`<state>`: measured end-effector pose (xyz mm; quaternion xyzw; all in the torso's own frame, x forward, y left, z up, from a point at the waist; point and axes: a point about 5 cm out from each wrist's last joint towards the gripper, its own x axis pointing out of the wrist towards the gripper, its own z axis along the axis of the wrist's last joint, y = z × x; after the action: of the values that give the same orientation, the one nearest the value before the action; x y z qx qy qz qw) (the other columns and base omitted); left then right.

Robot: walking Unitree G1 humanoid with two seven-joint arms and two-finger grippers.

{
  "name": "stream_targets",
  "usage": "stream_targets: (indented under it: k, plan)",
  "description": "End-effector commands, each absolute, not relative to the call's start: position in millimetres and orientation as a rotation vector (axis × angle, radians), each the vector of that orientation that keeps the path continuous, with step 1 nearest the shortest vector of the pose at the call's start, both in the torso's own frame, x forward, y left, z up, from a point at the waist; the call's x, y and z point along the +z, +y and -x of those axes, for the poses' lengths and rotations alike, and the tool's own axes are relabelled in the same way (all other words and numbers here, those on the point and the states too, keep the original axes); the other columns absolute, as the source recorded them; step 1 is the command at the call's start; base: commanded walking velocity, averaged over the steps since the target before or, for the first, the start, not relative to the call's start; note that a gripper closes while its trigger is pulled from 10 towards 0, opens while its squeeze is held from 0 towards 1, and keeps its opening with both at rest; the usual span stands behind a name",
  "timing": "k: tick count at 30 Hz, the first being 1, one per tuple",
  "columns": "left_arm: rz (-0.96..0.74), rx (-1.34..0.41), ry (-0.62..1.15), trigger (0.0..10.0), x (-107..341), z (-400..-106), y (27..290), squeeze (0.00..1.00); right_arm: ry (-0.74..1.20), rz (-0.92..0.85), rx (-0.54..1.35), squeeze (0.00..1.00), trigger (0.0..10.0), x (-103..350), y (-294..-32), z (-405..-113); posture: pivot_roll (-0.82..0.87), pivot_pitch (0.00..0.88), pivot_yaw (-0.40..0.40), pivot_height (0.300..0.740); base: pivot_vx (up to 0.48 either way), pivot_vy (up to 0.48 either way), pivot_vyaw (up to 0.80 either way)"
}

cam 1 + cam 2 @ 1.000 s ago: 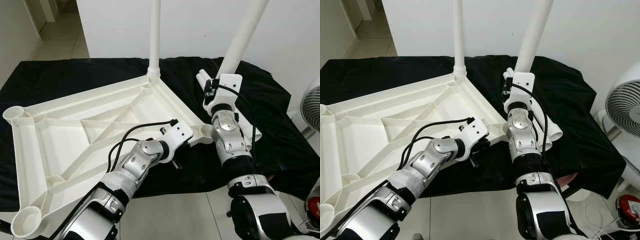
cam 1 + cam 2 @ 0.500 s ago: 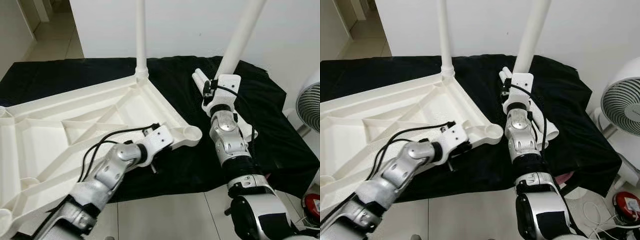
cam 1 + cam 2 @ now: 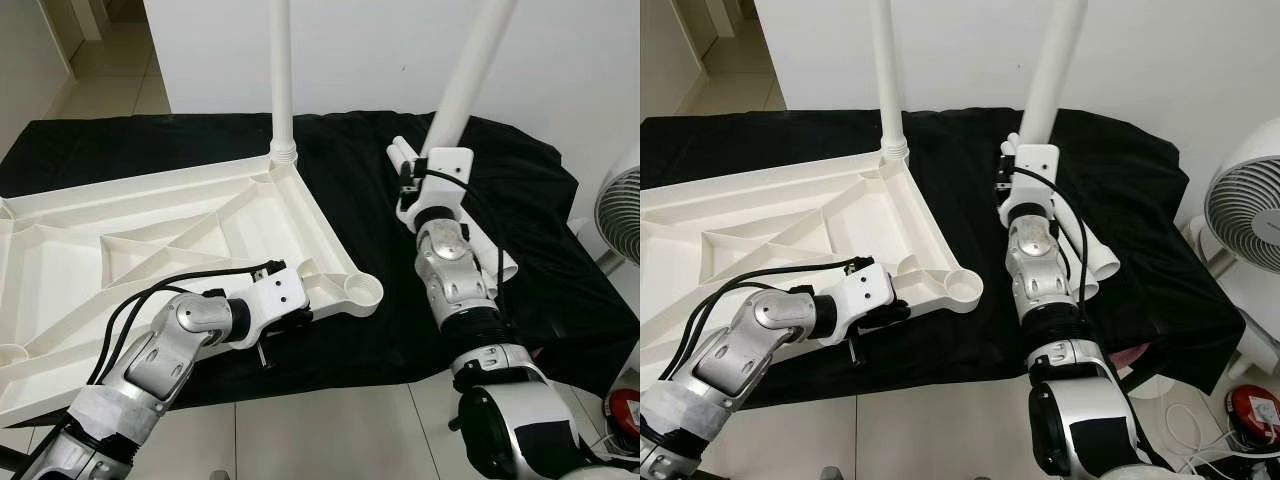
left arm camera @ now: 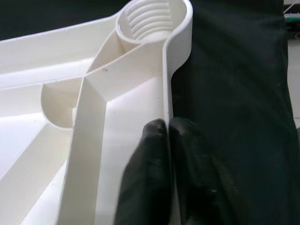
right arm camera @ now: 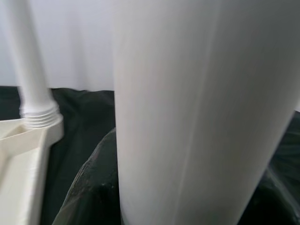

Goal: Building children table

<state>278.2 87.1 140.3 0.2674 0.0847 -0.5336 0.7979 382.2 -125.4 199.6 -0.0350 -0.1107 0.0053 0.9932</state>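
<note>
The white plastic table top lies upside down on a black cloth. One white leg stands screwed into its far corner. The near right corner has an empty threaded socket. My left gripper is shut on the table top's outer rim, a little short of that socket. My right gripper is shut on a second white leg, held upright and slightly tilted, to the right of the socket and apart from it. In the right wrist view this leg stands very close.
More white legs lie on the black cloth behind my right arm. A white fan stands at the right edge. A red object lies on the tiled floor at the lower right. A white wall runs behind the cloth.
My left arm has drawn back to the left with the table top, so the empty socket corner now lies farther from my right arm. The right arm and its leg have barely moved.
</note>
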Motion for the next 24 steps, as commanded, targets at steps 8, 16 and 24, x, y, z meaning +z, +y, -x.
stream_targets:
  k: [8,16,24]
  plan:
    - [-0.466,-1.135,0.05,10.0,169,-282,68,1.0,-0.218,0.066,0.12,0.0,10.0,194,-118,-377,-0.03,0.0,-0.048,0.74,0.0,0.0,0.0]
    - [-0.386,-1.11,-0.091,10.0,186,-279,63,0.0,-0.251,0.025,0.234,0.0,10.0,184,-115,-362,-0.02,0.0,-0.052,0.74,0.0,0.0,0.0]
    - [-0.368,-1.094,-0.125,10.0,185,-277,64,0.0,-0.284,0.028,0.327,0.0,10.0,180,-107,-349,-0.02,0.0,-0.058,0.74,0.0,0.0,0.0]
